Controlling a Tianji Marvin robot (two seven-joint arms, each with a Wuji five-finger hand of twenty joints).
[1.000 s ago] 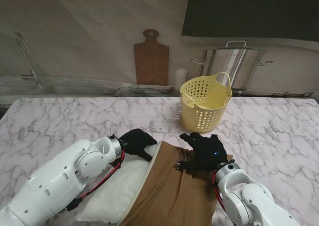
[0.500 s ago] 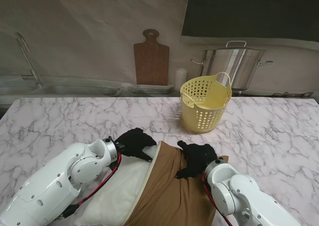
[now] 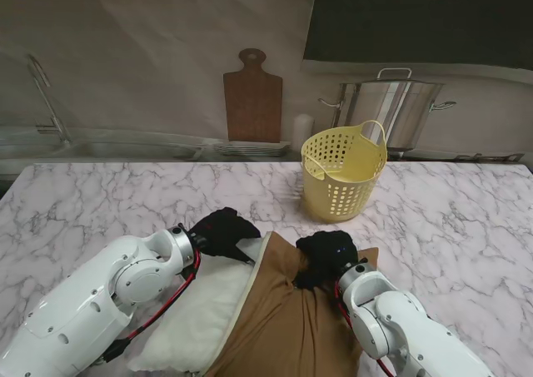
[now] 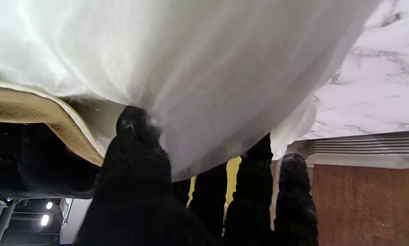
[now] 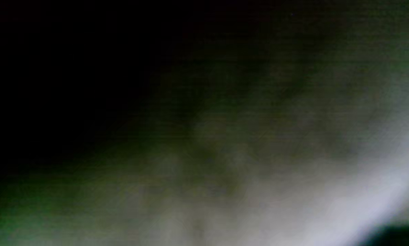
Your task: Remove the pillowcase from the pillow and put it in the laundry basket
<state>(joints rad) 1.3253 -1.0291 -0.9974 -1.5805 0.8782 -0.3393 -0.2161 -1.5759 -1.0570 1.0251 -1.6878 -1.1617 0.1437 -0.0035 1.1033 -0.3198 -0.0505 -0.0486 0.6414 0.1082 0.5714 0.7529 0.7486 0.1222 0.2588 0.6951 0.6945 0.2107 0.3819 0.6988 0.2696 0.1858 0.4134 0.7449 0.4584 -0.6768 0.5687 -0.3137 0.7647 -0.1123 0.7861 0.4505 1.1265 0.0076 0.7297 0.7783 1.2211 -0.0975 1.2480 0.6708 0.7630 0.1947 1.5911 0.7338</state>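
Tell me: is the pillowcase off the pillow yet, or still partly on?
Partly on. The brown pillowcase still covers the pillow's right side; bare white pillow shows on the left.

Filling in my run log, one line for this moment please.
left hand grips white pillow | right hand bunches brown pillowcase | basket empty

Wooden cutting board [image 3: 252, 96] upright against back wall. Steel stockpot [image 3: 393, 109] further right. Faucet [image 3: 46, 98] far left. Marble tabletop [image 3: 100, 200].
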